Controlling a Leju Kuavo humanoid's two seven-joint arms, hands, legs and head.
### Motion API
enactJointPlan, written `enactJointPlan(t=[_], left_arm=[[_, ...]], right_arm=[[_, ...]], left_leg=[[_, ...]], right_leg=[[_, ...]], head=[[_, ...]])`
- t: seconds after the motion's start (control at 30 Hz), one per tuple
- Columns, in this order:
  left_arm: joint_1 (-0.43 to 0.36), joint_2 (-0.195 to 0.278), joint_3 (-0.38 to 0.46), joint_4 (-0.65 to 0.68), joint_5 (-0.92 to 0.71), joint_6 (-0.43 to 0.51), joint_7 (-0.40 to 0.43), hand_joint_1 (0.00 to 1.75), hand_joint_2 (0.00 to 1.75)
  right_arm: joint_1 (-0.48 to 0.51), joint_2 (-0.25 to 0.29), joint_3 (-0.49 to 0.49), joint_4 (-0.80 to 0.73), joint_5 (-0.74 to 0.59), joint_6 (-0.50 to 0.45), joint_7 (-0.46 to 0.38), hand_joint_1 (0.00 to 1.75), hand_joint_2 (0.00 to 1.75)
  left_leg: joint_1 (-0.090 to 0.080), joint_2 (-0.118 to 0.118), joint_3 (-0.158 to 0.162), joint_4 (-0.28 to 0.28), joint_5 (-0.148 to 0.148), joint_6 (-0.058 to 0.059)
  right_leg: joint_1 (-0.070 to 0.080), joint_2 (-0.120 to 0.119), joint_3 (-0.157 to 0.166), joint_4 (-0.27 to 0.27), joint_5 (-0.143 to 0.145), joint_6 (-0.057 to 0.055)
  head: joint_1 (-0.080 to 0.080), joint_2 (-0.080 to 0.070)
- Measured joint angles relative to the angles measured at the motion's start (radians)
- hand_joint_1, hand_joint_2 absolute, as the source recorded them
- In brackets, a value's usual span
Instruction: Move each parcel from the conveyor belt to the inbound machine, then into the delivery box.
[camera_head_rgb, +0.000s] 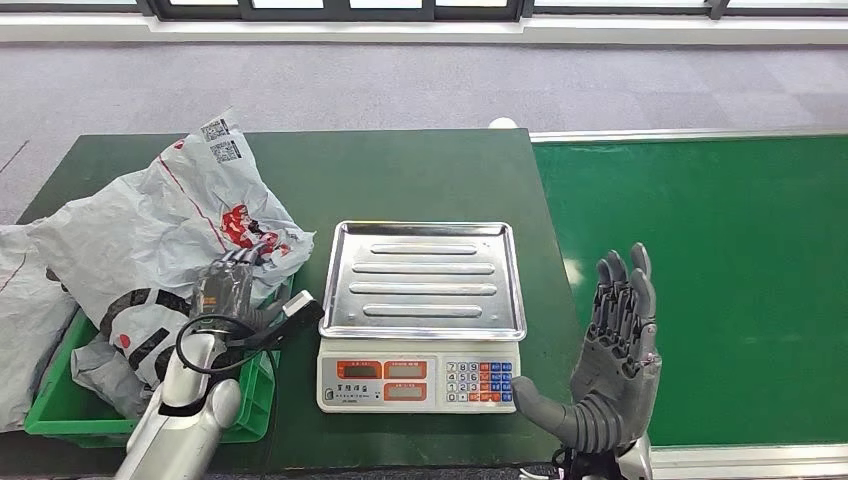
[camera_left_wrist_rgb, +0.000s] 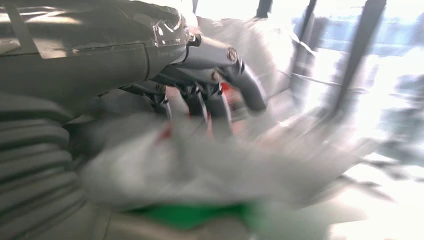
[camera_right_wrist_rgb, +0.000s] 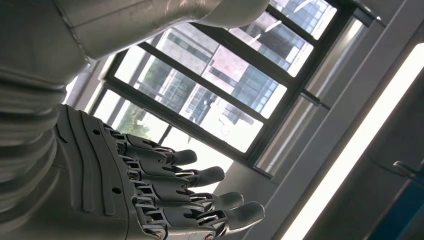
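Left robot hand (camera_head_rgb: 232, 285): fingers pressed into grey plastic parcel (camera_head_rgb: 165, 225), grip unclear | parcel: slumped over green delivery box (camera_head_rgb: 60, 415) at left end of dark green surface (camera_head_rgb: 400, 170) | weighing scale (camera_head_rgb: 421, 315): steel tray bare | right robot hand (camera_head_rgb: 610, 350): fingers spread, holding nothing, beside conveyor belt (camera_head_rgb: 720, 280)

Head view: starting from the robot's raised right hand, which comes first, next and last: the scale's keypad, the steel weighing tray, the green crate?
Measured from the right hand:
1. Keypad, just to its left on the scale's front.
2. Steel weighing tray, farther left and back, on top of the scale.
3. Green crate, far left, under the grey parcels.
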Motion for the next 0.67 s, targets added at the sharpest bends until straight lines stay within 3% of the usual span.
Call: enactJointPlan(t=[0.07,0.17,0.2,0.3,0.33,0.37,0.43,0.6,0.67], left_arm=[[0.019,-0.032,0.040,-0.044,0.097,-0.029,-0.075,0.00,0.00],[0.033,-0.041,0.058,-0.075,0.180,-0.029,-0.137,0.00,0.00],[0.066,-0.067,0.077,-0.140,0.510,-0.041,-0.199,0.00,0.00],[0.164,-0.147,0.118,-0.380,1.845,-0.078,-0.335,0.00,0.00],[0.169,-0.153,0.118,-0.421,2.024,-0.077,-0.341,0.00,0.00],[0.169,-0.157,0.117,-0.450,2.084,-0.075,-0.344,0.00,0.00],[0.169,-0.158,0.115,-0.497,2.040,-0.068,-0.346,0.00,0.00],[0.165,-0.149,0.105,-0.558,1.418,-0.057,-0.354,0.00,0.00],[0.163,-0.146,0.104,-0.567,1.332,-0.057,-0.355,0.00,0.00]], right_arm=[[-0.003,0.002,0.001,0.003,0.004,0.000,-0.005,0.00,1.75],[-0.006,0.006,0.001,0.006,0.005,0.000,-0.011,0.00,1.75],[-0.015,0.013,0.001,0.011,-0.001,0.000,-0.020,0.00,1.75],[-0.066,0.038,0.002,0.020,-0.030,0.000,-0.052,0.00,1.75],[-0.080,0.043,0.002,0.018,-0.037,0.000,-0.060,0.00,1.75],[-0.090,0.048,0.002,0.014,-0.044,0.000,-0.071,0.00,1.75],[-0.101,0.060,0.001,-0.003,-0.067,0.000,-0.094,0.00,1.75],[-0.105,0.089,-0.007,-0.090,-0.203,-0.001,-0.108,0.00,1.75],[-0.105,0.092,-0.008,-0.108,-0.223,-0.001,-0.108,0.00,1.75]], left_leg=[[-0.001,-0.001,0.000,0.000,0.000,0.000],[-0.001,0.000,0.001,0.000,-0.001,0.000],[-0.001,0.003,0.001,0.000,-0.002,0.000],[0.000,0.007,0.002,0.001,-0.005,0.001],[0.000,0.005,0.001,0.001,-0.004,0.001],[0.000,0.003,0.001,0.001,-0.004,0.000],[0.001,0.003,0.001,0.001,-0.003,-0.001],[0.001,0.002,0.001,0.001,-0.003,-0.001],[0.001,0.003,0.001,0.001,-0.004,-0.001]], right_leg=[[-0.001,-0.001,0.001,0.000,0.000,0.000],[-0.001,0.000,0.001,0.000,0.000,0.000],[-0.001,0.003,0.000,0.000,0.000,0.000],[-0.001,0.006,-0.002,-0.001,0.000,0.000],[-0.001,0.004,-0.002,0.000,0.000,0.000],[-0.001,0.002,-0.001,0.000,-0.001,0.000],[-0.001,0.002,-0.001,0.000,-0.001,-0.001],[-0.001,0.001,-0.002,0.000,-0.002,-0.002],[-0.001,0.001,-0.002,0.000,-0.002,-0.002]], head=[[0.000,0.000],[0.000,0.000],[0.000,0.000],[0.000,0.000],[0.000,0.000],[0.000,0.000],[0.000,0.000],[0.000,0.000],[0.000,0.000]])
